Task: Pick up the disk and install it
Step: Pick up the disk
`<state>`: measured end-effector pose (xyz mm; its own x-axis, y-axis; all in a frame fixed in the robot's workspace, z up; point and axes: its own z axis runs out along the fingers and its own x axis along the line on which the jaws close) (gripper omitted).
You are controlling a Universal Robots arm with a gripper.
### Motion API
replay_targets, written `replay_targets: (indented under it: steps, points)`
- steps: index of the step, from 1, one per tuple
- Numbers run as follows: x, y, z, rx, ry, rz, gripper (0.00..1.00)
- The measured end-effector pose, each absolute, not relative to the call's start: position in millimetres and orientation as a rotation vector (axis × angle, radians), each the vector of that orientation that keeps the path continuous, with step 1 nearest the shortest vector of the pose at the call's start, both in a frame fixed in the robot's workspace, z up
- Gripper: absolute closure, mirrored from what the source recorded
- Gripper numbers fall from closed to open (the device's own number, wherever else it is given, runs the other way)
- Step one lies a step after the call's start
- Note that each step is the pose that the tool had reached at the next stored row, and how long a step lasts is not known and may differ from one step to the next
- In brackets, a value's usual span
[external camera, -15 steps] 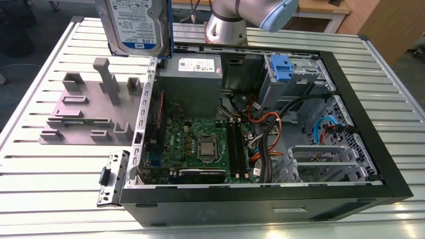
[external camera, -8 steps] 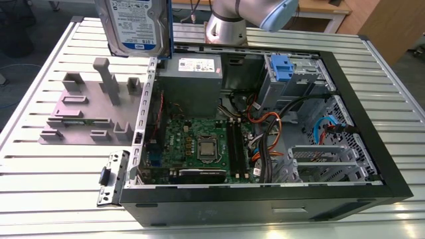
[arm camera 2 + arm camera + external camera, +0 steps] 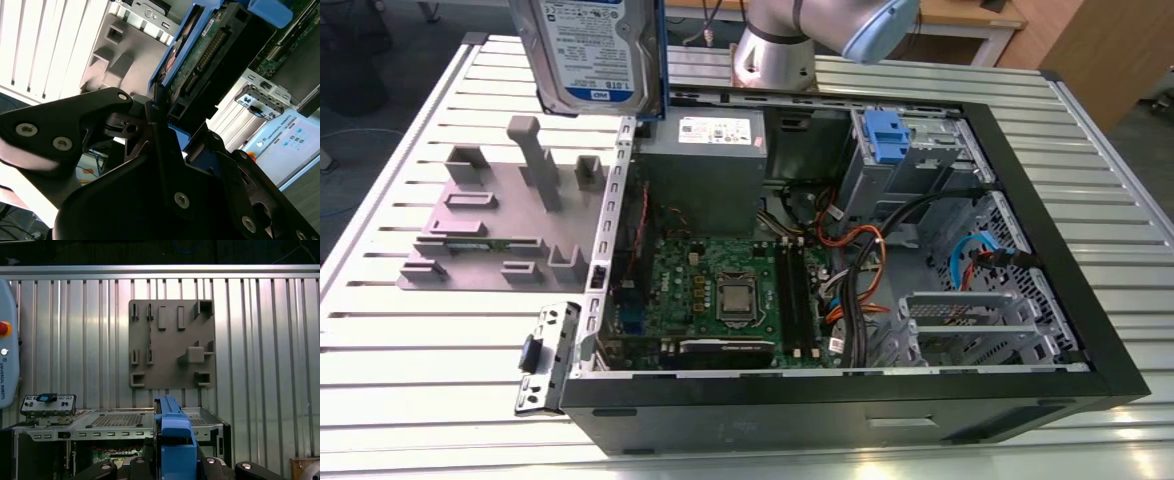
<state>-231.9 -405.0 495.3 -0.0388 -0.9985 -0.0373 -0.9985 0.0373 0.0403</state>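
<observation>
The disk (image 3: 587,50), silver-grey with a white-and-blue label and a blue caddy edge, hangs upright high above the table, over the back left corner of the open computer case (image 3: 1067,300). In both wrist views my gripper (image 3: 172,117) is shut on it. Black fingers (image 3: 155,112) clamp the blue caddy frame from both sides. The second wrist view shows the disk's circuit-board side (image 3: 205,55). In the first wrist view the caddy's blue edge (image 3: 172,437) stands between the finger bases, above the case.
A grey holder fixture (image 3: 494,220) with upright pegs lies on the slatted table to the exterior view's left of the case. Inside the case are a grey power supply (image 3: 707,150), another blue caddy (image 3: 887,135), a motherboard (image 3: 720,290) and cables. A loose metal bracket (image 3: 540,355) lies at the case's front left.
</observation>
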Motion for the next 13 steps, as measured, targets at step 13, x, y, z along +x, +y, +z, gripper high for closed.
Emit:
replay_targets:
  steps: [13]
  points:
    - [-231.5,-408.4,495.0,2.177,-2.262,-0.086,0.64]
